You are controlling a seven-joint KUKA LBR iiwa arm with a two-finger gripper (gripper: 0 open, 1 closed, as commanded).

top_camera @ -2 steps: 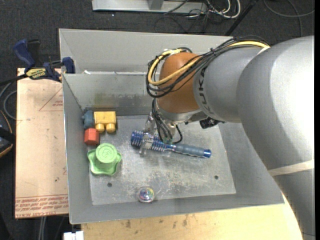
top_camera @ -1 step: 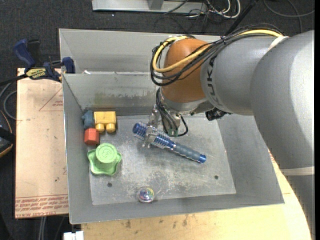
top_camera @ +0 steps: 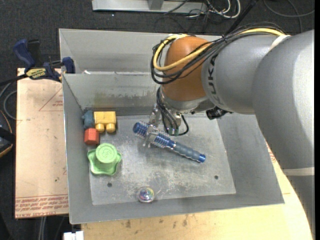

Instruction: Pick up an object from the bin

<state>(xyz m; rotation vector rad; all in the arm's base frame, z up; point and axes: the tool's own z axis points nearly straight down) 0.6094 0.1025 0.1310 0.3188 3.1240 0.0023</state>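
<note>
While the grey robot arm (top_camera: 260, 74) reaches in from three o'clock, its two-finger gripper (top_camera: 161, 130) hangs low over the middle of the grey metal bin (top_camera: 200, 181), directly above a blue ribbed plastic rod (top_camera: 175, 146). That rod lies flat on the bin's floor, running from the centre out toward four o'clock, with one ribbed end under the gripper and the far end capped in darker blue. Whether the gripper is open, closed or gripping the rod cannot be told from this angle. An orange dome-shaped cover (top_camera: 185, 66) on the wrist, looped with yellow and black cables (top_camera: 159, 59), stands in front of the back wall at twelve o'clock. At nine o'clock, near the left wall, a yellow plastic block with two round knobs (top_camera: 105, 119) sits beside a small grey-blue piece (top_camera: 88, 118) and a red-orange cube (top_camera: 91, 136). Just below them, toward eight o'clock, rests a green scalloped plastic lid (top_camera: 105, 159). At six o'clock, near the front edge, a small shiny clear ball (top_camera: 146, 195) lies alone, well apart from the rest.
</note>
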